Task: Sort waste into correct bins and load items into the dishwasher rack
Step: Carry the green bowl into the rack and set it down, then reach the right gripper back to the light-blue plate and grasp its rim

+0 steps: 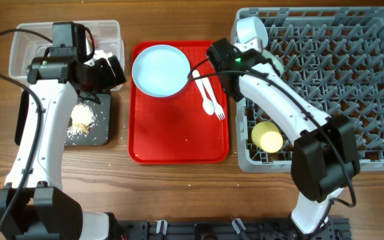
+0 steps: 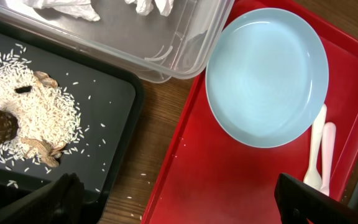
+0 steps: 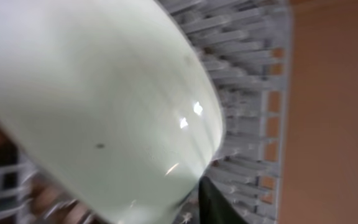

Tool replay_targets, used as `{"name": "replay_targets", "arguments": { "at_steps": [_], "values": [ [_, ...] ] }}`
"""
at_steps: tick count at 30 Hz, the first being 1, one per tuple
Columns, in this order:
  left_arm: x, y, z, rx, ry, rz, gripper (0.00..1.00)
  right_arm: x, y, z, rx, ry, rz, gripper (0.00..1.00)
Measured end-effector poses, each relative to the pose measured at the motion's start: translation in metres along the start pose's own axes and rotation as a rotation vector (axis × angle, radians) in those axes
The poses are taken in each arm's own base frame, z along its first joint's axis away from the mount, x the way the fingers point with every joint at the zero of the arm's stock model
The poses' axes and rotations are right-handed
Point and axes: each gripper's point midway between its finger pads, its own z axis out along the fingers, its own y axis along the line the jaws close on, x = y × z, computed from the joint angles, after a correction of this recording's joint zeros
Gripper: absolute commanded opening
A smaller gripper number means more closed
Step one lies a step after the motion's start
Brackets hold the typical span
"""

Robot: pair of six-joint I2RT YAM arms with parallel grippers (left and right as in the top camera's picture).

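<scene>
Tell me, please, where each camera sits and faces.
Overhead: above the table, facing straight down on red tray, grey rack, left arm and right arm.
Left wrist: on the left arm, facing down at black tray, clear tub and light blue plate; jaws apart at bottom.
Right wrist: on the right arm, close to a pale green bowl, rack behind; one jaw tip shows.
Shared: overhead and left wrist both show plate and red tray.

pale green bowl (image 3: pixel 98 106) fills view, blurred; grey rack (image 3: pixel 253 93) behind, perhaps touching.
</scene>
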Motion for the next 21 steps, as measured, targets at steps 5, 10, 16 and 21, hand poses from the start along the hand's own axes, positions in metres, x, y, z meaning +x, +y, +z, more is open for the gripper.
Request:
{"name": "replay_targets", "arguments": {
  "at_steps": [5, 10, 16, 21],
  "values": [
    [0.000, 0.000, 0.000, 0.000, 0.000, 0.000, 1.00, 0.007, 0.025, -0.011, -0.105, 0.016, -0.049, 0.61],
    [0.000, 0.000, 0.000, 0.000, 0.000, 0.000, 1.00, 0.015, 0.032, -0.016, -0.164, 0.053, -0.078, 0.73],
    [0.000, 0.000, 0.000, 0.000, 0.000, 0.000, 1.00, -0.026, 0.023, -0.053, -0.313, -0.033, 0.029, 1.00],
    [0.000, 0.000, 0.000, 0.000, 0.000, 0.000, 1.00, -0.078, 0.032, -0.104, -0.587, -0.209, 0.109, 1.00]
  ]
}}
